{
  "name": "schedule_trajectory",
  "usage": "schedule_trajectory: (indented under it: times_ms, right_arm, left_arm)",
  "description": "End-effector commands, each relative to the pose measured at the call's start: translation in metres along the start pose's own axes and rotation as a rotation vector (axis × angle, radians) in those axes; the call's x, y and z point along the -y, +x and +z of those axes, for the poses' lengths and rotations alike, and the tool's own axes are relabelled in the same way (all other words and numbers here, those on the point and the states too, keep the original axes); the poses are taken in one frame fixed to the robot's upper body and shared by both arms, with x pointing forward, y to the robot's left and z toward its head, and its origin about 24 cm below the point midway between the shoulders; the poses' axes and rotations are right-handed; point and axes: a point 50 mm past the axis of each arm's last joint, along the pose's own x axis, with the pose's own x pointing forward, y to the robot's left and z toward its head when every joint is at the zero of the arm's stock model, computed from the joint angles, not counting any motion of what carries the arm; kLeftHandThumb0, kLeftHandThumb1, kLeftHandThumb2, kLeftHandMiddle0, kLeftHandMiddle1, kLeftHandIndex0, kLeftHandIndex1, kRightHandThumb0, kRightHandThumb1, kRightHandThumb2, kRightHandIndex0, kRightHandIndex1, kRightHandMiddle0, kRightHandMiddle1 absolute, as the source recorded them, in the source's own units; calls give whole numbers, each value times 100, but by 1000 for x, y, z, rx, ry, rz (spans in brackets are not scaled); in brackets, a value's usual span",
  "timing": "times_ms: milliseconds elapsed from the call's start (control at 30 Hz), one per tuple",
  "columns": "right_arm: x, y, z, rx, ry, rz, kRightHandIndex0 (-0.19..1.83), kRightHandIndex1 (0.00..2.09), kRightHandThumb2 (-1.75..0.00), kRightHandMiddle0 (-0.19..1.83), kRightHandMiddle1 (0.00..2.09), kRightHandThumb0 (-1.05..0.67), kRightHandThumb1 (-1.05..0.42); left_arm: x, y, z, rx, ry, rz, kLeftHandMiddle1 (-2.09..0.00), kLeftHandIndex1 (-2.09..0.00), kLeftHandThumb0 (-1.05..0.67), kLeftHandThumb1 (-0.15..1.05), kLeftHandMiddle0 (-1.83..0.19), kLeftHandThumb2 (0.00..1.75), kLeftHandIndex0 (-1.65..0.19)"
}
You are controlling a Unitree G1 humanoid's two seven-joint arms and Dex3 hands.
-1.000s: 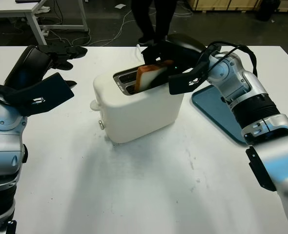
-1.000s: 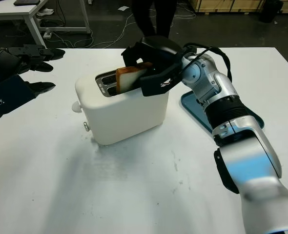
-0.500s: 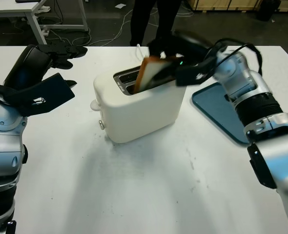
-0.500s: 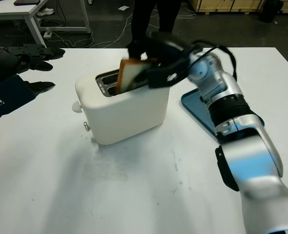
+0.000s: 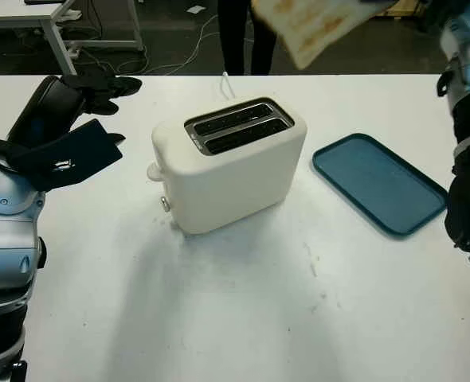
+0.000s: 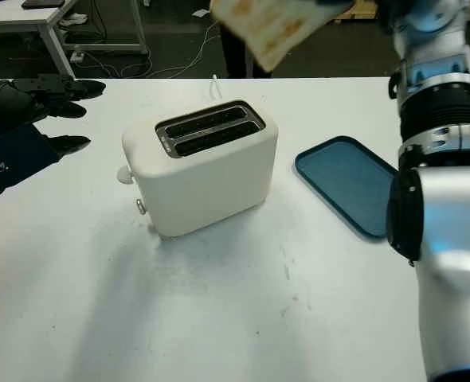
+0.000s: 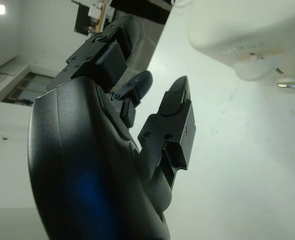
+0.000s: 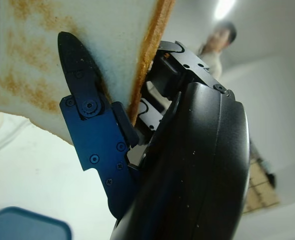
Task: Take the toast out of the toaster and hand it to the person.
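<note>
Gripping one slice of toast [image 8: 62, 55], the right hand [image 8: 137, 130] holds it high above the far edge of the counter [image 5: 243, 318], its fingers [image 8: 85, 107] clamped on both faces. One white toaster [image 5: 231, 171] shows two empty slots, one blue tray [image 5: 378, 183] beside it. Left hand [image 5: 76, 131] hovers open, well apart from the toaster.

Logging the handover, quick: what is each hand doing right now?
Left hand: open, holding nothing, over the table left of the toaster.
Right hand: shut on the toast, raised high beyond the toaster.
</note>
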Motion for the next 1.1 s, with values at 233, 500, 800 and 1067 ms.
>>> schedule_trajectory:
  times_ms: [233,500,800,1067]
  right_arm:
    - [2,-12,-43,-149,263,-223,100,175,-29,75,175,-39,-92]
    - [-21,-29,-92,-271,490,-415,84,175,-32,35,175,-25,-92]
    - [-52,-47,-128,-405,522,-514,81,175,-40,36,175,-19,-92]
    - [-68,-55,-144,-485,594,-542,73,175,-40,36,175,-18,-92]
  left_arm:
    - [-2,-1,-3,-13,16,1,-67,-1,19,92,-40,17,-64]
    - [-2,0,-6,-2,10,-7,-66,0,16,92,-40,17,-63]
    - [-2,1,-8,-20,15,-14,-65,0,13,92,-39,16,-63]
    - [-1,2,-9,-22,17,-19,-65,0,12,92,-40,16,-63]
